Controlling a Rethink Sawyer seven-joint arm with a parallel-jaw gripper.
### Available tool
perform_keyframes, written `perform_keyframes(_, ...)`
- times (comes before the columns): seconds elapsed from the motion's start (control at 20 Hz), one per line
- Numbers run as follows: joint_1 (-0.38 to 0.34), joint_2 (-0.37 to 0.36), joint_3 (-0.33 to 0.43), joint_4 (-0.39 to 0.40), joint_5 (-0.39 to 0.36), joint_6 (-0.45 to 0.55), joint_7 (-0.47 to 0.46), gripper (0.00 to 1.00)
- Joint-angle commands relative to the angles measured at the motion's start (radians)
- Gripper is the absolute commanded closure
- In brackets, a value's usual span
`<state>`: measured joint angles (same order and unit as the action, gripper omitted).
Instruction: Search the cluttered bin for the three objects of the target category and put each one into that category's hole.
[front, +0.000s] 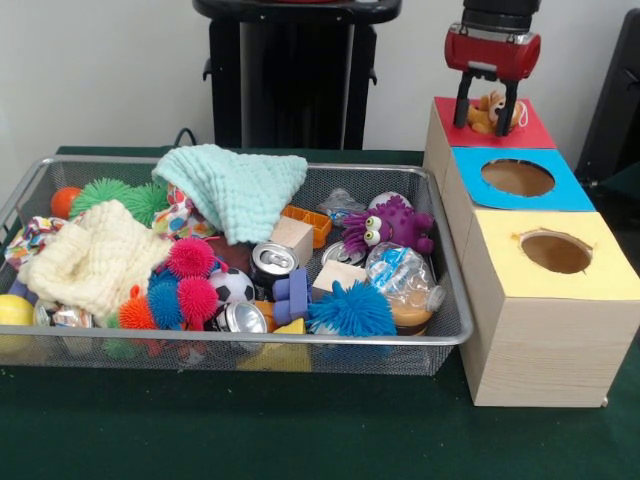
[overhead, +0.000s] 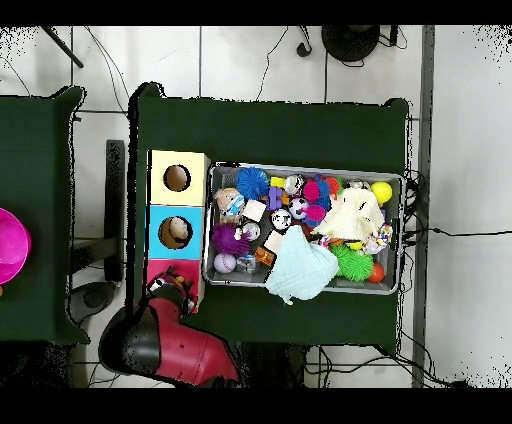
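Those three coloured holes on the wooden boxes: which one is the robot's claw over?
The red-surrounded hole, farthest from the camera in the front view. The gripper hangs over it around a tan-brown plush animal; the blue and yellow holes stand clear.

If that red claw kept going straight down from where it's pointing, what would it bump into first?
Most likely the tan-brown plush animal, which sits between the gripper fingers, right over the red-surrounded hole. Below that, probably the hole itself, though depth is hard to judge.

Red and black arm reached down from above, gripper hung vertical, its two black fingers spread apart, pointing downward.
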<state>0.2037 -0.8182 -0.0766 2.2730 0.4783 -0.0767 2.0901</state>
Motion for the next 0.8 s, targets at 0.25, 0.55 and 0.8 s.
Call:
perform_keyframes(0.25, -0.05, -0.015, 0.18, 0.094, 0.011, 0.01, 0.291, 0.0)
perform_keyframes(0.55, -0.061, -0.021, 0.199, 0.102, 0.023, 0.019, 0.293, 0.0)
perform_keyframes(0.8, -0.064, -0.024, 0.207, 0.108, 0.032, 0.022, 0.293, 0.0)
